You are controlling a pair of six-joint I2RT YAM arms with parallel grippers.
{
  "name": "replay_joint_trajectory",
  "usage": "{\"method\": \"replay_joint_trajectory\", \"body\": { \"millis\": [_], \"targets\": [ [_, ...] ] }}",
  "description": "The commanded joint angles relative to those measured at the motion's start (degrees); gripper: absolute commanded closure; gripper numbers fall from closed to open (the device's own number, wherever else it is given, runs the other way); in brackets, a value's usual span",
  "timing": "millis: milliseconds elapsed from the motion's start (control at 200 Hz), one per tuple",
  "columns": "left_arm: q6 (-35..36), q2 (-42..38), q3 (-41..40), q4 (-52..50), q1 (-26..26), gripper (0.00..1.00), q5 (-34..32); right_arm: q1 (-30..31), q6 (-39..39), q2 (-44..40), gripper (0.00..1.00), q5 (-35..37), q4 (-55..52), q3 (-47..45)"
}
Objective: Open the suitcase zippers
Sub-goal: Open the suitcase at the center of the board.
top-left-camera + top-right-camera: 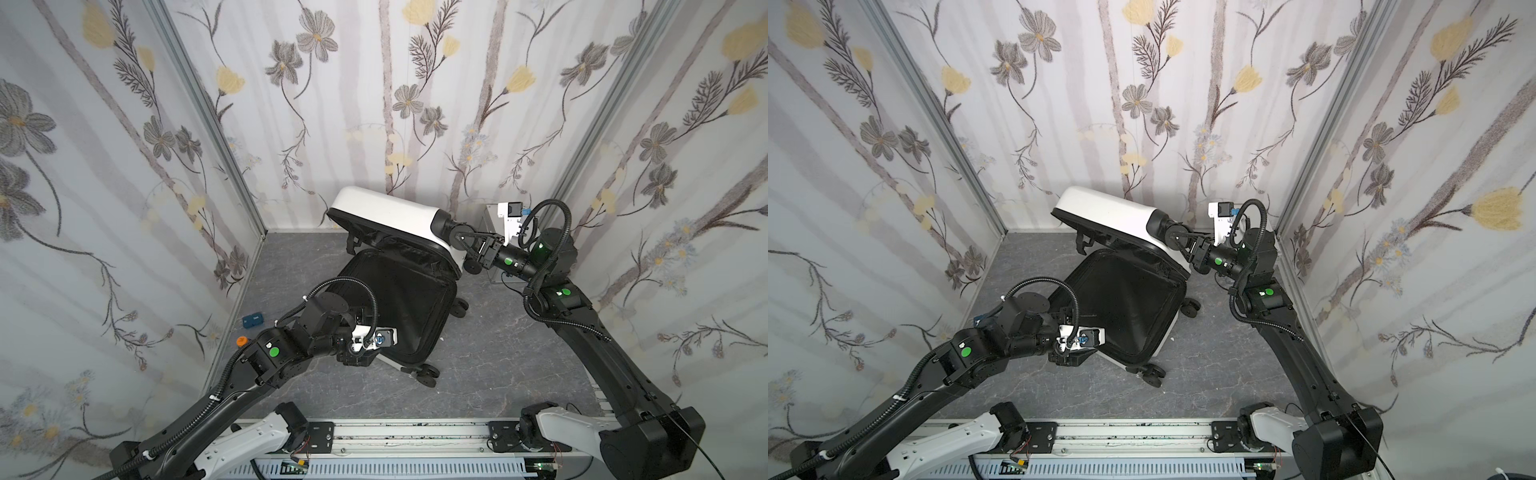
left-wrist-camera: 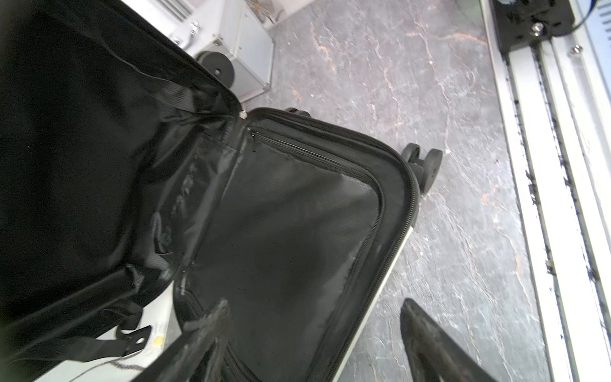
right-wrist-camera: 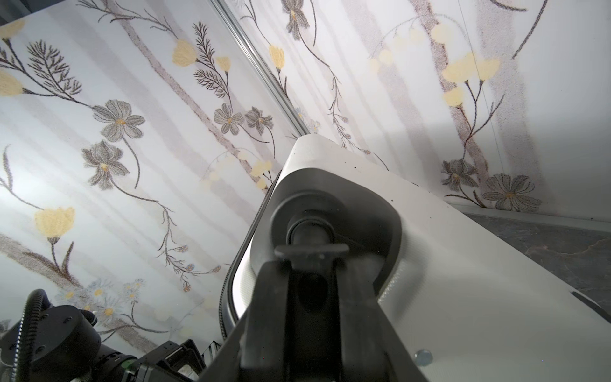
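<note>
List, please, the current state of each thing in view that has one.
suitcase, open, upper half raised.
zippers, undone.
left gripper, open, astride the lower half's rim.
right gripper, shut on a wheel of the upper half.

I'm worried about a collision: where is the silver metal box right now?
In a top view the silver box stands at the back right, by the wall, just behind the right gripper that grips the suitcase.
</note>
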Motion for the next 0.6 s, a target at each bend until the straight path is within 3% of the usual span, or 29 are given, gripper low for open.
{"method": "replay_joint_trajectory", "body": {
  "millis": [0,100,325,595],
  "targets": [
    [3.47,3.58,1.81,-6.23,-0.04,0.19,4.31,-0.32,1.51,1.14,1.0,-2.21,8.76,1.95],
    [9.33,6.61,2.5,-10.71,-0.17,0.22,5.23,-1.08,2.13,2.2,1.0,-3.61,8.67,2.93],
    [13.92,11.53,-0.29,-11.18,-0.14,0.2,-3.1,-2.72,3.33,3.1,1.0,-5.79,9.16,3.67],
    [17.11,17.59,-4.35,-4.84,0.76,0.28,-6.68,-3.07,4.22,3.44,1.0,-7.37,10.47,3.65]
  ]
}}
